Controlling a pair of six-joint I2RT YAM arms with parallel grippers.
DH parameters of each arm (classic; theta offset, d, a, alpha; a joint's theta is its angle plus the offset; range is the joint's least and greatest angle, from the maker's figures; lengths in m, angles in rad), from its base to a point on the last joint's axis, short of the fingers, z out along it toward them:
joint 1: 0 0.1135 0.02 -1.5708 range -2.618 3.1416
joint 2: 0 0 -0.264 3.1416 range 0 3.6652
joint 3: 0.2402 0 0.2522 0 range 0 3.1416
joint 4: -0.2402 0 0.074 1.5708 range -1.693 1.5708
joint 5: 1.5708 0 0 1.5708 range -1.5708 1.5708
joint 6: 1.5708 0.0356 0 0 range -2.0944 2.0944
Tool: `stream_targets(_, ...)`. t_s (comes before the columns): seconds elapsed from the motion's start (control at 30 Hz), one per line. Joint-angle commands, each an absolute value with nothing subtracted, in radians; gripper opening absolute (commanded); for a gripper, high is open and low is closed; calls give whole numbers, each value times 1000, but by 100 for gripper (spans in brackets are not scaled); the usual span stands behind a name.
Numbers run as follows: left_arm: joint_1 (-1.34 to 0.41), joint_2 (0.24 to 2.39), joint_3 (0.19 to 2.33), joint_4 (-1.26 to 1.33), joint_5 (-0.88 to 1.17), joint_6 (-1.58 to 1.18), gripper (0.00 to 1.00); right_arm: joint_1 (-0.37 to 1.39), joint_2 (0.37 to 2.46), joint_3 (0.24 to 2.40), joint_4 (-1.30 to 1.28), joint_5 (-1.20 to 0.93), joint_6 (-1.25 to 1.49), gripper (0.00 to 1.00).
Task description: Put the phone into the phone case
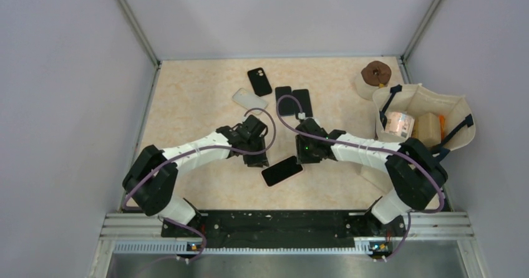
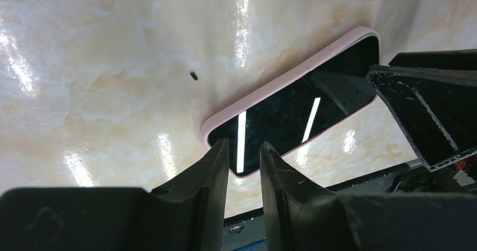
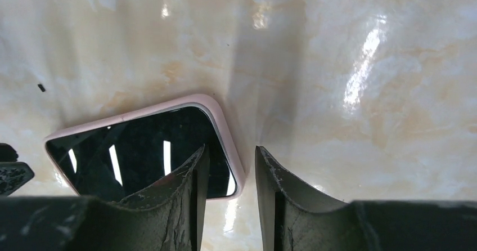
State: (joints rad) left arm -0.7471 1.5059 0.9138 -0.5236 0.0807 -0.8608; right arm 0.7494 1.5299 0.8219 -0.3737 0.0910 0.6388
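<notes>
Top external: phone (image 1: 282,170) looks seated in pink case (image 3: 228,144), only right end left to press in; left gripper (image 2: 244,149), right gripper (image 3: 230,152) slightly apart, empty.

A robotics lab test cell: plain lilac partition walls (image 1: 62,72) in aluminium frame posts (image 1: 134,22) enclose a beige marble-patterned worktop (image 1: 199,91). White-and-black robot arms (image 1: 199,148) are bolted to a black base plate (image 1: 281,225).

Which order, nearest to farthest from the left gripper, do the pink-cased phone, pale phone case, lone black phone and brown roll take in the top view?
1. pink-cased phone, beside the left gripper, on its right.
2. pale phone case, farther back, mid-table.
3. lone black phone, just behind that case.
4. brown roll, far right corner.
</notes>
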Motion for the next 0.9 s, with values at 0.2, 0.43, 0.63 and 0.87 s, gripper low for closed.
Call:
stream_targets(0.2,-746,1541,989,-561,34,-817,33,743,1646,850,-383,70,588,33)
stream_targets(0.43,-712,1534,1006,-585,20,-776,33,771,1684,756,-430,131,599,29)
stream_targets(0.63,-701,1562,1054,-612,17,-731,33,851,1767,702,-457,180,651,27)
stream_targets(0.87,-692,1579,1069,-613,28,-702,34,900,1803,656,-463,158,715,25)
